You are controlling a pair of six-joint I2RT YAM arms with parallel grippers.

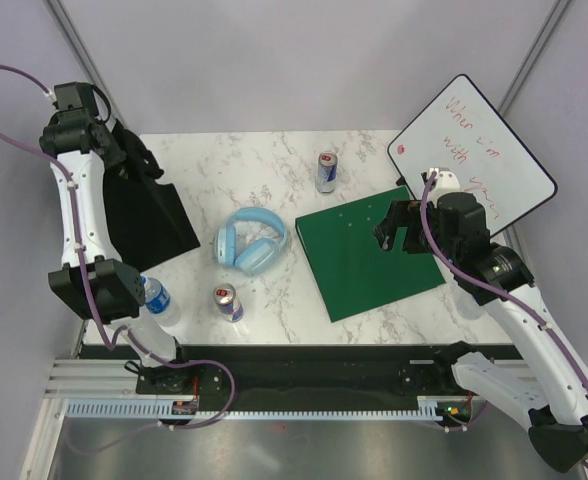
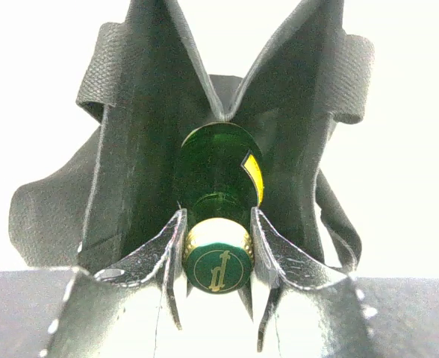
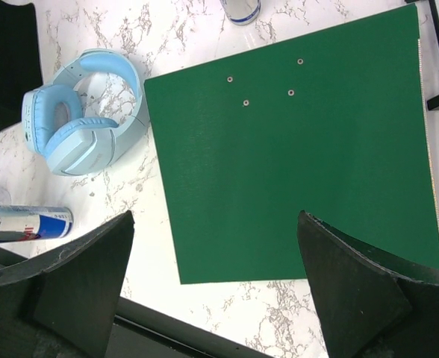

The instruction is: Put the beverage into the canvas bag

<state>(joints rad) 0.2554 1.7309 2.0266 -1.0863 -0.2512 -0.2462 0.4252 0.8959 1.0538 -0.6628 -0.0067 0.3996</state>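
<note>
Pale walls closed in a marble bench (image 1: 274, 160). The black bag (image 1: 144, 215) slumped at the bench's left edge, under the raised left arm. A green folder (image 1: 369, 255) lay right of centre, with a whiteboard (image 1: 474, 150) propped beyond it. Blue headphones (image 1: 251, 243) sat mid-bench, with two cans (image 1: 326, 172) and a water bottle (image 1: 157, 297) spread around them.

The left gripper (image 2: 216, 224) was clamped on the neck of a green bottle (image 2: 216, 168), just below its gold cap (image 2: 218, 267). In the wrist view black cloth rose on both sides of the bottle and behind it, so it seemed to hang inside the bag's mouth. How deep it sat could not be told. The right gripper (image 1: 402, 230) hung over the folder, fingers spread wide, holding nothing.

The step looked like the drop-off. Next, the left gripper would need to part its fingers to let the bottle settle, then lift clear of the cloth and handles
</note>
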